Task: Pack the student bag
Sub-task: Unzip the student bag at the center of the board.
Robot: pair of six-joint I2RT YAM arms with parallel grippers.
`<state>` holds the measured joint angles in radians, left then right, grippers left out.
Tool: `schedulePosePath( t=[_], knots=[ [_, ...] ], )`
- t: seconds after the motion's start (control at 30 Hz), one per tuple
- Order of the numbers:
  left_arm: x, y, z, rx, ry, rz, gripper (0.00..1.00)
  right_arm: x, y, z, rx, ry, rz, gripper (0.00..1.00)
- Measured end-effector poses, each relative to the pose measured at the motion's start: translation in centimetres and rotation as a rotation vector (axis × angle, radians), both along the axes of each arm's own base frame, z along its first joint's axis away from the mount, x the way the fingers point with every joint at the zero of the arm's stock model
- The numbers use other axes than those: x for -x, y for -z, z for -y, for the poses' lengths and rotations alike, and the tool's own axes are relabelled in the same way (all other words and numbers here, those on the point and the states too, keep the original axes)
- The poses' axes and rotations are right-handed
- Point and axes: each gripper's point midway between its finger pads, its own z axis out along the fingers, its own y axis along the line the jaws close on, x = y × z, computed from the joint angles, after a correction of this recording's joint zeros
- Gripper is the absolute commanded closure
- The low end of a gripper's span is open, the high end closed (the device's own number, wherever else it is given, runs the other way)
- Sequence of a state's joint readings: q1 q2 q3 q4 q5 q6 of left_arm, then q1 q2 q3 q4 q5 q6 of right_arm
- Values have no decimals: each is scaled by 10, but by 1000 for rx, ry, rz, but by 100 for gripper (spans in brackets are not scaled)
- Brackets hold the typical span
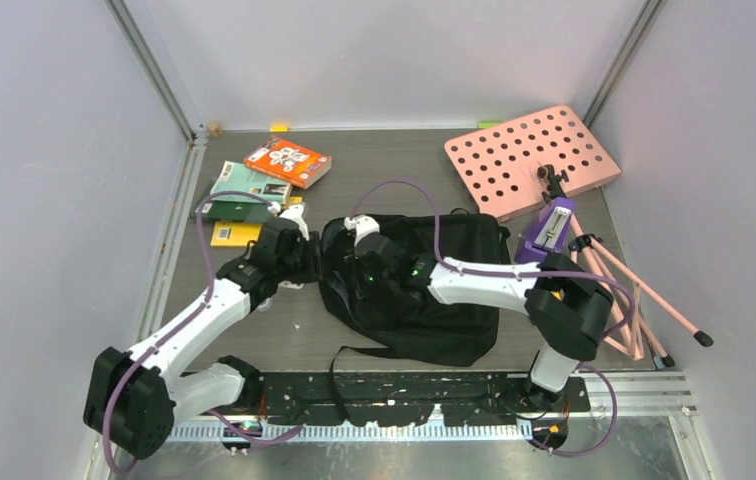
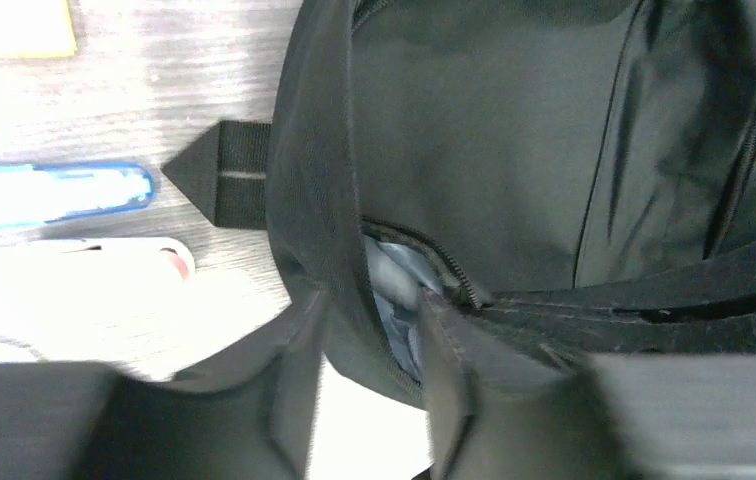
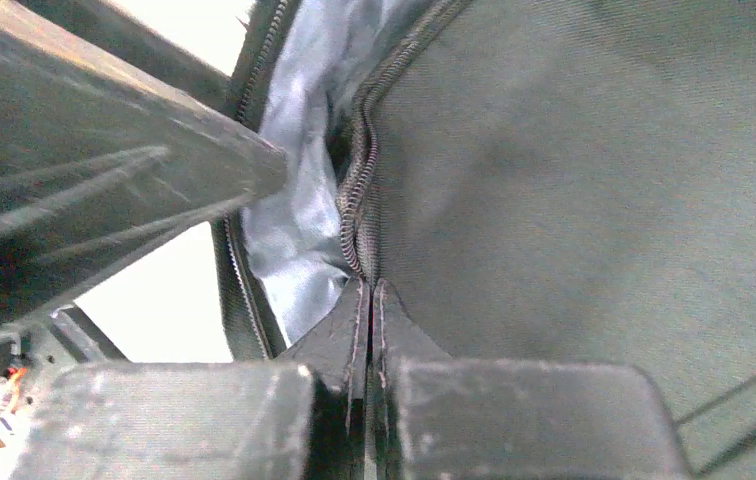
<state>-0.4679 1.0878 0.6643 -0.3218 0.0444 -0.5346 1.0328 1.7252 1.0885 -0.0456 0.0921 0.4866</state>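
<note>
The student bag (image 1: 444, 290) is a large black backpack lying flat in the middle of the table, its zip opening at the left end showing grey lining (image 3: 294, 200). My left gripper (image 1: 306, 258) is at the bag's left edge. In the left wrist view its fingers (image 2: 299, 350) straddle the lower rim of the opening (image 2: 354, 300), one outside and one on the lining, partly open. My right gripper (image 1: 361, 252) is over the bag's left part. In the right wrist view its jaws are pressed together on the zip edge (image 3: 357, 200).
An orange book (image 1: 287, 162), a green book (image 1: 244, 195) and a yellow item (image 1: 236, 233) lie at the back left. A pink board with round holes (image 1: 532, 160), a purple object (image 1: 549, 230) and pink stand legs (image 1: 634, 300) are on the right. A blue pen (image 2: 54, 195) lies by the bag's strap.
</note>
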Motion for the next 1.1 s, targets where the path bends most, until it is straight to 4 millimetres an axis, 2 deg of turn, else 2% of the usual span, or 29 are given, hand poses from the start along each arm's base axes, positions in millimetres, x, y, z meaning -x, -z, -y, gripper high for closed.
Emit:
schedulePosePath(
  t=[0.07, 0.13, 0.3, 0.4, 0.7, 0.93, 1.03, 1.1],
  knots=[
    [-2, -14, -1, 2, -9, 15, 40, 2, -2, 12, 3, 12, 33, 100],
    [-5, -33, 0, 19, -17, 54, 34, 7, -10, 24, -4, 22, 70, 100],
    [-18, -92, 9, 107, -32, 158, 32, 20, -41, 46, -64, 36, 195, 100],
    [-23, -107, 19, 166, -30, 156, 31, 27, -49, 54, -83, 44, 259, 100],
    [-18, -59, 35, 182, -54, -34, 29, 37, -62, 69, -93, 87, 399, 100],
    [-14, -43, 43, 224, -76, -71, 29, 37, -66, 81, -108, 110, 434, 100],
    [-22, -39, 50, 247, -83, -78, 41, 39, -67, 82, -112, 104, 439, 100],
    [-26, -34, 54, 257, -84, -86, 59, 41, -69, 83, -121, 99, 441, 100]
  ],
)
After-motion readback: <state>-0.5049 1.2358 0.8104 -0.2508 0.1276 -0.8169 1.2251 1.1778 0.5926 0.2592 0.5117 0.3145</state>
